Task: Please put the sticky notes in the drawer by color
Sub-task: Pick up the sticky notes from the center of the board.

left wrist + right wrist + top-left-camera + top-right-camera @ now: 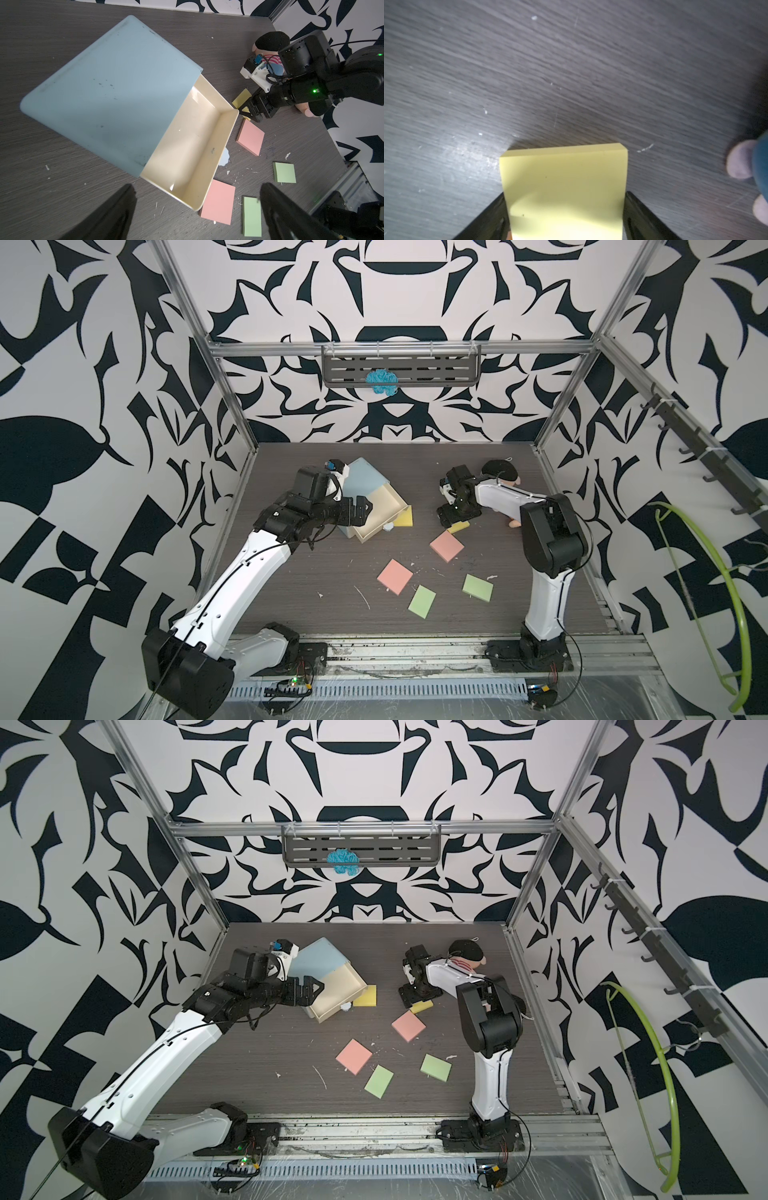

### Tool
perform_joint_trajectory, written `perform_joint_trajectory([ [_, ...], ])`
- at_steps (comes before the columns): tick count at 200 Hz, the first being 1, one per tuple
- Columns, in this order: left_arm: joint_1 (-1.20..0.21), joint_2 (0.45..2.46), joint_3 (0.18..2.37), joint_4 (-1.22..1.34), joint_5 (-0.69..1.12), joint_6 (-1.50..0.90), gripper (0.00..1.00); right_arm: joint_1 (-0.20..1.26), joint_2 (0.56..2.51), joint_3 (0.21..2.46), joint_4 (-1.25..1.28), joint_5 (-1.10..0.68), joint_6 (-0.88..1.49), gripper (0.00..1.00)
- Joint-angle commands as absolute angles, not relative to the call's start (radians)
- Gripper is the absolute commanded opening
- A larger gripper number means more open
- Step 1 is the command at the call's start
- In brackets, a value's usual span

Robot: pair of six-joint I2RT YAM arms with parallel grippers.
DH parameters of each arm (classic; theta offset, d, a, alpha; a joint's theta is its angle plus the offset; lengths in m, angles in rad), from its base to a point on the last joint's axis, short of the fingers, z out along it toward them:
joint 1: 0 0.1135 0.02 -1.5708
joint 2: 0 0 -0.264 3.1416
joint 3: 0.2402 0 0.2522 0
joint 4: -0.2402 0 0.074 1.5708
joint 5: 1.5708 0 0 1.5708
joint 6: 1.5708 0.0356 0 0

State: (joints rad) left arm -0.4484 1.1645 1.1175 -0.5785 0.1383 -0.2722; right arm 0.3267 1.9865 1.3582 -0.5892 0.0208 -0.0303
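The drawer (365,481) (116,83) is a pale blue chest at the back left. Its cream top drawer (388,524) (187,145) is pulled out and holds nothing. My left gripper (359,512) (197,187) hangs open over the pulled-out drawer's near side. One yellow sticky note (404,517) lies against the drawer front. My right gripper (451,522) (564,207) points down, its fingers pressed on both sides of the other yellow sticky note (459,526) (564,187) on the table. Two pink pads (446,546) (395,576) and two green pads (422,601) (478,588) lie in front.
A plush doll (503,472) lies just behind my right arm, near the back right. White paper scraps (361,595) dot the dark table. A wall shelf with a blue tuft (380,381) hangs at the back. A green hanger (727,593) hangs outside the right frame.
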Motion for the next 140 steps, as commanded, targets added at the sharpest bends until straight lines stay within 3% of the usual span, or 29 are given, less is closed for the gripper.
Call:
perform_joint_trajectory([
  [1, -0.451, 1.173, 1.099, -0.56, 0.149, -0.262, 0.99, 0.324, 1.971, 1.347, -0.62, 0.064, -0.037, 0.85],
  [140, -0.451, 1.15, 1.086, -0.562, 0.138, -0.262, 0.99, 0.325, 1.814, 1.365, -0.639, 0.034, -0.005, 0.81],
])
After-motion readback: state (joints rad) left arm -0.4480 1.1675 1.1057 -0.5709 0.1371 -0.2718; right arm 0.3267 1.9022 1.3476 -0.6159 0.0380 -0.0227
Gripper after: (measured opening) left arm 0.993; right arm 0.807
